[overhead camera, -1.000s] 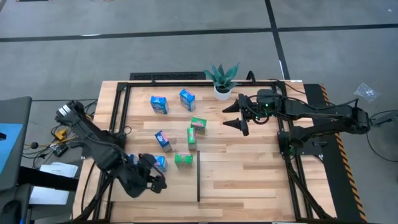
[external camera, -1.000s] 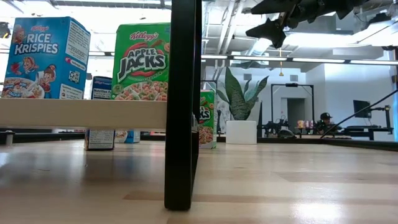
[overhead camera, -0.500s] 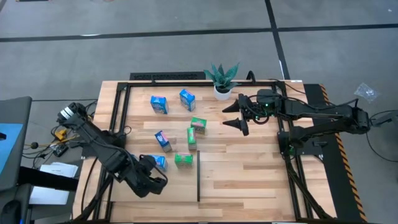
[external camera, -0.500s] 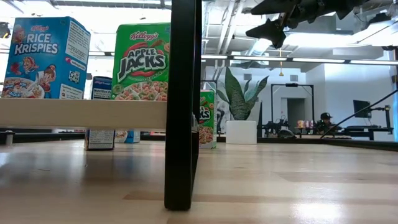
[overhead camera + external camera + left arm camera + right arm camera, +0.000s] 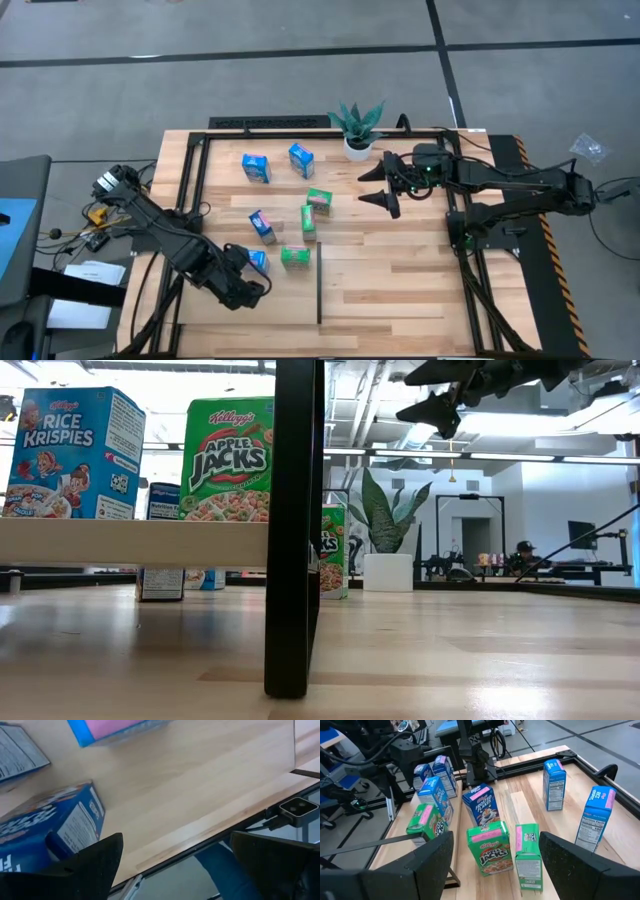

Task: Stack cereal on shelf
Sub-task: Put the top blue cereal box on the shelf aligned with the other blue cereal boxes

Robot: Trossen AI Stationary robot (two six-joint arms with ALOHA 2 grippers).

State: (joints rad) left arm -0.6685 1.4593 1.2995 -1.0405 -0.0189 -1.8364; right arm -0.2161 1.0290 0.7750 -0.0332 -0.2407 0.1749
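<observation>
The left gripper (image 5: 243,290), fingers spread and holding nothing, hovers near the table's near-left corner beside a blue cereal box (image 5: 257,261). A careless move could clip and topple that box. The right gripper (image 5: 378,185) waits open near the potted plant (image 5: 357,126).

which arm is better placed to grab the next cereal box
Left. Its open claw sits low right beside a blue cereal box, while the right claw hangs open in the air near the plant, farther from any box.
</observation>
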